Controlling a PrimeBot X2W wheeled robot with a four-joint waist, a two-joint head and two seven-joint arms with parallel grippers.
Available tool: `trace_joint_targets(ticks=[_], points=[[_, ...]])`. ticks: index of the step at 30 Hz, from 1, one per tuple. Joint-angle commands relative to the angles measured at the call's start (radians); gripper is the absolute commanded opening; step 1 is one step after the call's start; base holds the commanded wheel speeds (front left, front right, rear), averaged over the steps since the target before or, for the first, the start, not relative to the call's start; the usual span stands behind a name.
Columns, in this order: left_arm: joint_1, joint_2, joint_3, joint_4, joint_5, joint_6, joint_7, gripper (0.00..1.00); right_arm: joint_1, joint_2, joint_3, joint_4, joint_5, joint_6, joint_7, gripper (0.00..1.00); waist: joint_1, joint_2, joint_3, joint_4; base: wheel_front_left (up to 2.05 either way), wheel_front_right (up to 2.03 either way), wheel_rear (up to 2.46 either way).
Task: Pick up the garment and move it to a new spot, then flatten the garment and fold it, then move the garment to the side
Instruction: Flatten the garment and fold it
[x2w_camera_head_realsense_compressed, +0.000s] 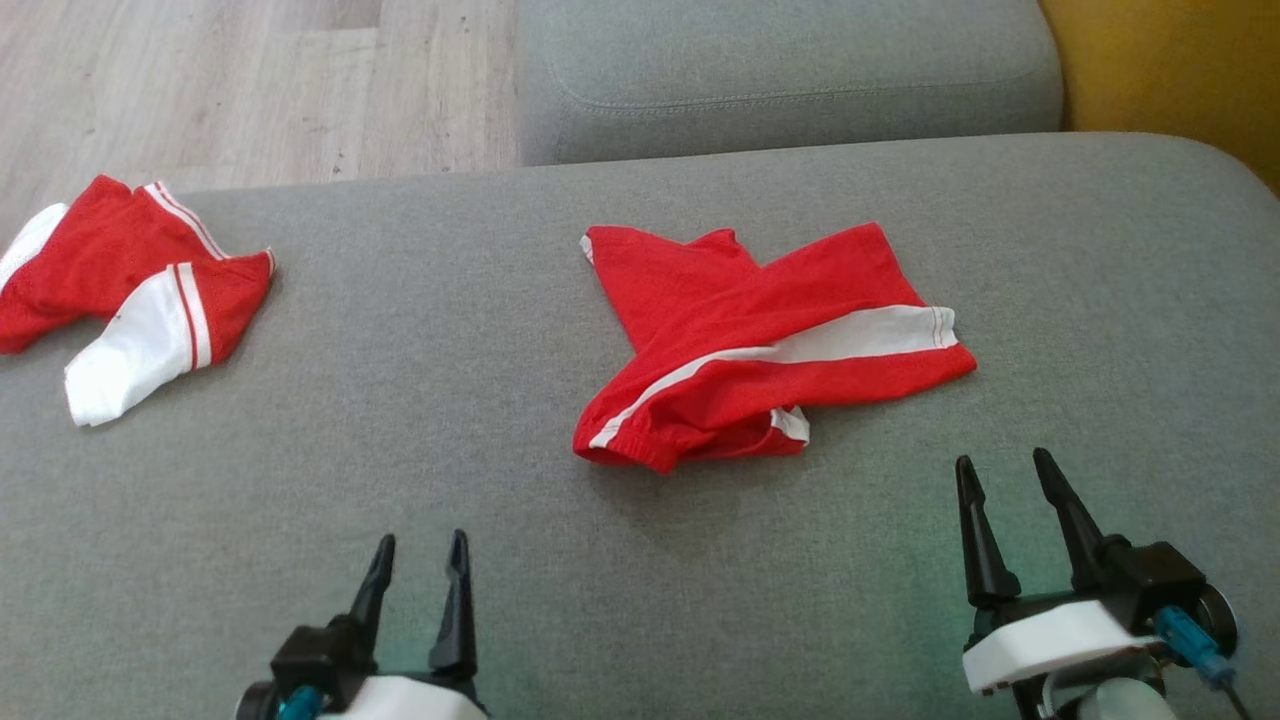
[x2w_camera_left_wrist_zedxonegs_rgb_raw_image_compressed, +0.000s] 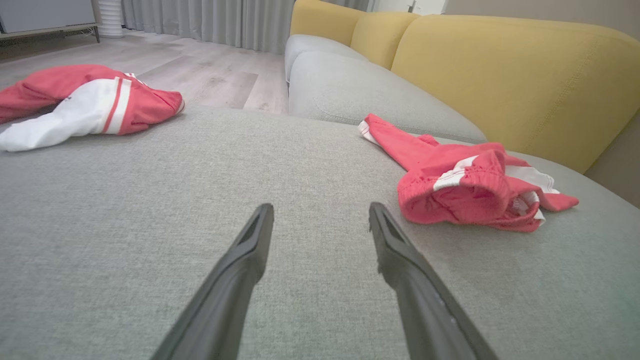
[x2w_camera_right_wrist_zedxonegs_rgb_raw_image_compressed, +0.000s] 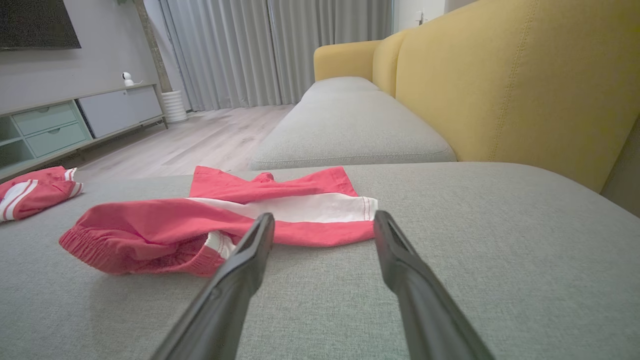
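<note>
Red shorts with a white side stripe (x2w_camera_head_realsense_compressed: 760, 340) lie crumpled near the middle of a grey sofa seat cushion (x2w_camera_head_realsense_compressed: 400, 450), the elastic waistband bunched at the near edge and one leg spread toward the right. Both grippers hover low over the cushion with nothing held: the left gripper (x2w_camera_head_realsense_compressed: 422, 540), fingers spread apart, sits well short of the shorts and to their left, while the right gripper (x2w_camera_head_realsense_compressed: 1002, 458), likewise spread wide, points at the shorts' right leg from just in front of it. A second red-and-white garment (x2w_camera_head_realsense_compressed: 130, 300) lies rumpled at the cushion's far left edge, well apart from the shorts. A yellow backrest (x2w_camera_left_wrist_zedxonegs_rgb_raw_image_compressed: 500, 75) runs along the right side, and pale wood flooring (x2w_camera_head_realsense_compressed: 250, 90) lies beyond.
</note>
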Motion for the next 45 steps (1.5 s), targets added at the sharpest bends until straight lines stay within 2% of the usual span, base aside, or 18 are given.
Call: trace_joint_targets(ticks=[1,8,12,18,29,30,31,32,34,39,45], points=[[-0.057,-0.007,0.021,-0.032,0.008,-0.006,-0.009,1.00,-0.043,-0.005,0.021,-0.028,0.002,0.004,-0.011,1.00,0.0000,0.0000,0.002,-0.002,0.00,0.00,0.00],[-0.126,-0.056,-0.096,-0.059,-0.008,-0.068,0.054,1.00,-0.060,-0.005,0.014,-0.031,-0.005,0.004,-0.011,1.00,0.0000,0.0000,0.025,-0.028,0.00,0.00,0.00],[-0.173,-0.072,-0.159,-0.038,-0.060,-0.099,0.096,1.00,-0.073,-0.005,0.013,-0.035,-0.007,0.004,-0.011,1.00,0.0000,0.0000,0.046,-0.050,0.00,0.00,0.00],[-0.257,-0.077,-0.198,0.051,-0.135,-0.087,0.123,1.00,-0.096,-0.005,0.019,-0.040,-0.004,0.004,-0.011,1.00,0.0000,0.0000,0.087,-0.097,0.00,0.00,0.00],[-0.428,-0.077,-0.295,0.145,-0.240,-0.068,0.063,1.00,-0.131,-0.005,0.022,-0.046,0.001,0.004,-0.011,1.00,0.0000,0.0000,0.147,-0.157,0.00,0.00,0.00],[-0.440,-0.077,-0.306,0.148,-0.250,-0.070,0.058,0.83,-0.133,-0.005,0.021,-0.046,0.002,0.004,-0.011,1.00,0.0000,0.0000,0.148,-0.159,0.00,0.00,0.00],[-0.449,-0.077,-0.319,0.152,-0.261,-0.073,0.054,0.51,-0.133,-0.005,0.019,-0.047,0.002,0.004,-0.011,1.00,0.0000,0.0000,0.150,-0.160,0.00,0.00,0.00],[-0.457,-0.077,-0.333,0.155,-0.270,-0.075,0.051,0.37,-0.133,-0.005,0.016,-0.047,0.002,0.004,-0.011,1.00,0.0000,0.0000,0.151,-0.161,0.00,0.00,0.00],[-0.466,-0.077,-0.358,0.162,-0.284,-0.080,0.045,0.00,-0.132,-0.005,0.010,-0.047,0.001,0.004,-0.011,1.00,0.0000,0.0000,0.151,-0.159,0.00,0.00,0.00],[-0.460,-0.077,-0.418,0.171,-0.305,-0.133,0.054,0.00,-0.127,-0.005,-0.013,-0.049,0.003,0.004,-0.011,1.00,0.0000,0.0000,0.146,-0.133,0.00,0.00,0.00],[-0.443,-0.012,-0.453,0.161,-0.301,-0.160,0.092,0.00,-0.123,-0.005,-0.022,-0.048,0.005,0.004,-0.011,1.00,0.0000,0.0000,0.131,-0.095,0.00,0.00,0.00]])
